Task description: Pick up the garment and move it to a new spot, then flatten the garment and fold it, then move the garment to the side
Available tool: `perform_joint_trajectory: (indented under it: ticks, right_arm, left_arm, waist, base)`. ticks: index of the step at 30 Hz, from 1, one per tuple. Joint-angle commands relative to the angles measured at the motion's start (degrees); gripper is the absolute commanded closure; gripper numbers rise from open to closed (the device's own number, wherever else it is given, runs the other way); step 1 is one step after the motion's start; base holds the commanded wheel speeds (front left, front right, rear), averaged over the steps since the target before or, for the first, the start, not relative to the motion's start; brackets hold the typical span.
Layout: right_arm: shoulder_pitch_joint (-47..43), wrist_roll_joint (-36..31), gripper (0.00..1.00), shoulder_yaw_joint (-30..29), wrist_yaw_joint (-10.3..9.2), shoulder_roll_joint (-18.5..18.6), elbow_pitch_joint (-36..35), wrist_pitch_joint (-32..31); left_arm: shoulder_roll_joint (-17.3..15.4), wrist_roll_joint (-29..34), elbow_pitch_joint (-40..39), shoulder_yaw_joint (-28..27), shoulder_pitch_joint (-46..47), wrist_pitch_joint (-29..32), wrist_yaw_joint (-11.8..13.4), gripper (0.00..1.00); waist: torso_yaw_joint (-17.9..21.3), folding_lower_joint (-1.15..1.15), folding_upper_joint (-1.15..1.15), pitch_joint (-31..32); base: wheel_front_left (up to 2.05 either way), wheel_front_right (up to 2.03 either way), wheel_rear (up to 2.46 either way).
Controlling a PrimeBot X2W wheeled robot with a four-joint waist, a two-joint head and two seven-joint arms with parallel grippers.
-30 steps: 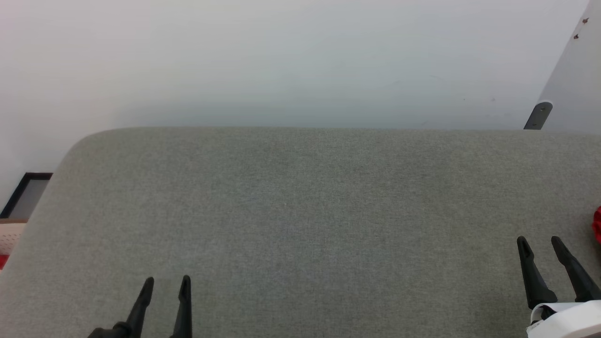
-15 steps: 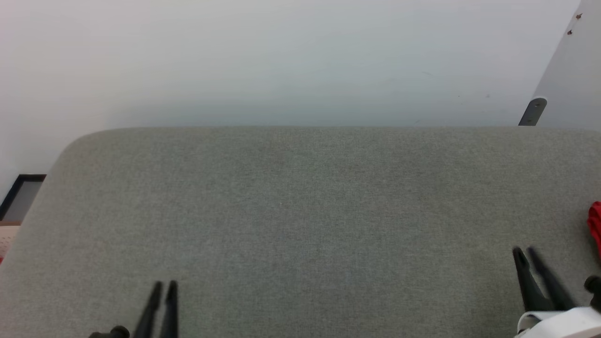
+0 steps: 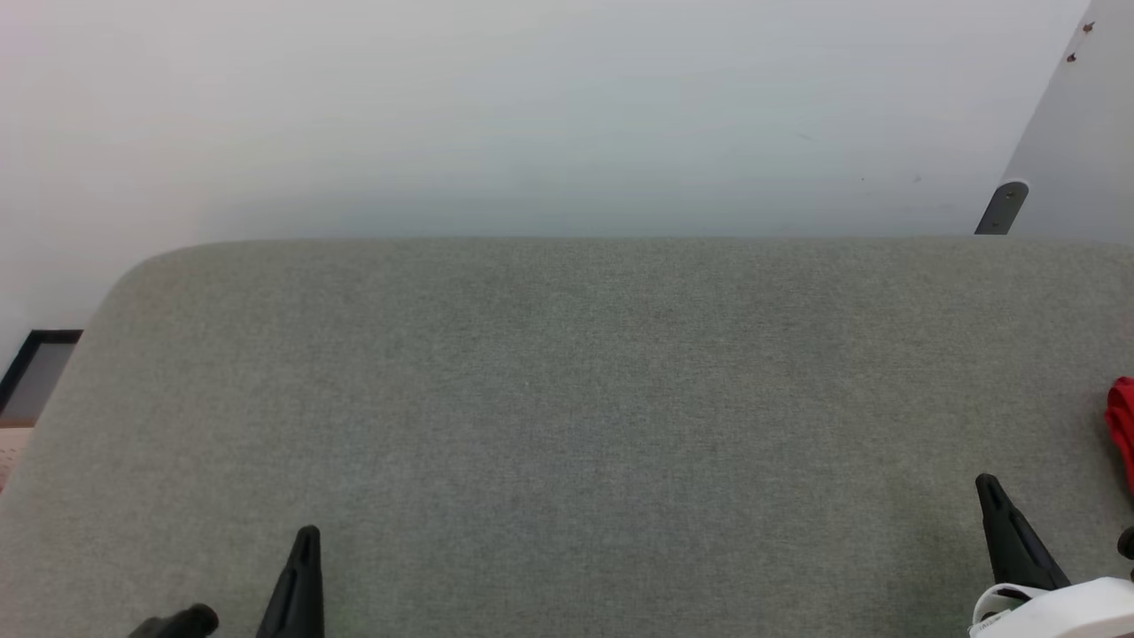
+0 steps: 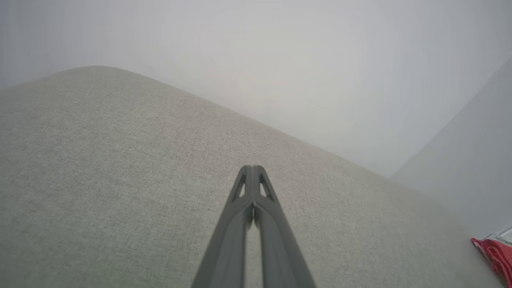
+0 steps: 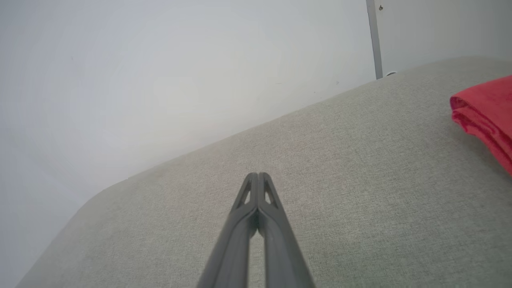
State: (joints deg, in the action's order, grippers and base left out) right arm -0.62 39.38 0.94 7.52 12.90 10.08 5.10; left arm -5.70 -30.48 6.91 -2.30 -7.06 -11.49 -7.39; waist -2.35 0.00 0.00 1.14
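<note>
Two grippers are hanging low by the near edge of the desk, the left gripper at the near left and the right gripper at the near right. Both pairs of fingers are pressing together tip to tip, with nothing between them.

The garment is lying at the far right of the desk as a folded red stack of cloth. It is sitting well apart from the left gripper and near the right one, without touching it. The picture edges are cutting it off, so I cannot tell how its sleeves or numerals are lying.

It is looking soft and light, likely to sag and drape when lifted and to drag a little on the weave. I am judging that it is already folded and set at the side, so the fingers need not pinch it again.

The desk is wearing a grey-green woven cover and is rounding off at its far-left corner. A plain pale wall is rising behind it, with a grey bracket at the right and a dark-framed panel showing low at the left.
</note>
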Motion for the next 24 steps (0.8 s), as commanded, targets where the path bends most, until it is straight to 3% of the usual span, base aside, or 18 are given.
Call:
perform_joint_trajectory:
  ticks: [1,24]
  right_arm:
    - [1.86,1.85,1.0,-0.63,-0.01,0.04,-0.63,-0.33]
    - [3.52,17.5,1.0,-2.78,-0.02,-3.04,0.7,-3.79]
  left_arm:
    - [-0.21,-2.19,-0.46,-0.33,1.56,0.5,0.0,1.0]
    - [0.33,-20.9,1.8,-1.04,5.31,5.45,-0.05,1.0]
  waist:
    - [0.02,0.0,0.0,-0.01]
    - [0.51,0.0,0.0,-0.29]
  base:
    - [0.0,0.0,0.0]
    - [0.0,0.0,0.0]
